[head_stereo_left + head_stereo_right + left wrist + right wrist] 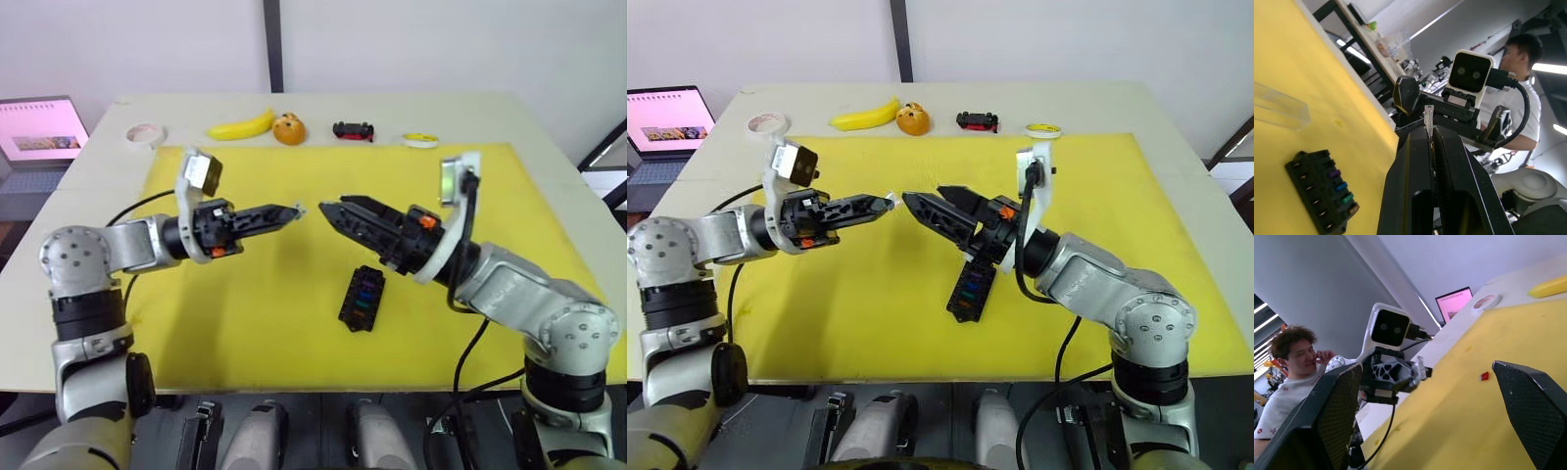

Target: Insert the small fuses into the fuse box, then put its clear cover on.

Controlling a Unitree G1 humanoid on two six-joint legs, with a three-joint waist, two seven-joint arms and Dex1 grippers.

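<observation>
Left eye view: the two claws are raised over the yellow mat [245, 323] on the desk [549, 127], tips pointed at each other and nearly meeting above the mat's middle. The left claw [292, 212] is pressed together on a tiny pale fuse [1428, 117], which is seen sticking out beyond the fingertips in the left wrist view. The right claw [331, 210] is spread wide apart, with nothing between its fingers [1528, 406] in the right wrist view.

The fuse box [361, 298] lies flat on the mat, below the right claw and apart from it. Several coloured fuses [1341, 187], purple, blue, green and orange among them, are seated in one row of its slots. The clear cover [1278, 111] is seen lying on the mat near the box in the left wrist view. A red fuse [1484, 376] lies loose on the mat in the right wrist view.

Along the far edge of the desk are lined a roll of tape [144, 133], a banana [241, 126], an orange [288, 129], a toy car [354, 130] and a yellow-and-white disc [420, 140]. A laptop [39, 129] stands off to the left.
</observation>
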